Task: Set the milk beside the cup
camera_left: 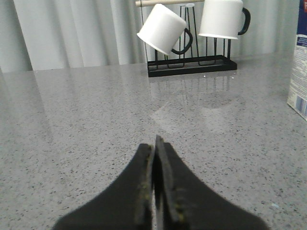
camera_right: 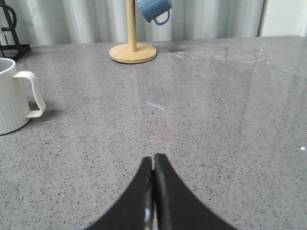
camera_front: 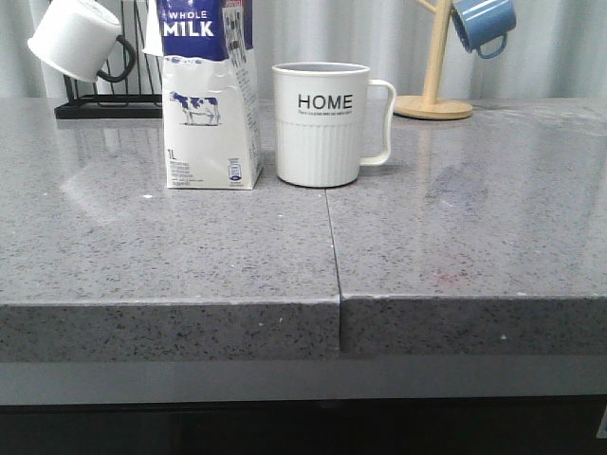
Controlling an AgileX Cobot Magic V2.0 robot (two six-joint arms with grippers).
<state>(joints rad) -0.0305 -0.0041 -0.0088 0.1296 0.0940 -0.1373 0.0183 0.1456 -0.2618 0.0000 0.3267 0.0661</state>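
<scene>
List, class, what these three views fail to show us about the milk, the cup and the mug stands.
- Milk: front view's upper edge cuts off its top; the left wrist view shows only an edge strip.
- Cup: its inside is hidden by its own wall; cut by the frame edge in the right wrist view.
- Small print under HOME: too small to read.
- Black rack: partly behind the milk in front view.
- Wooden stand: top cropped in both views showing it.

On my right wrist camera, the right gripper [camera_right: 153, 165] has its fingers pressed together over the grey counter [camera_right: 220, 124], holding nothing. The ribbed white cup [camera_right: 12, 98] stands apart. Beyond it, a blue mug [camera_right: 153, 9] hangs on a wooden stand [camera_right: 132, 50].
</scene>
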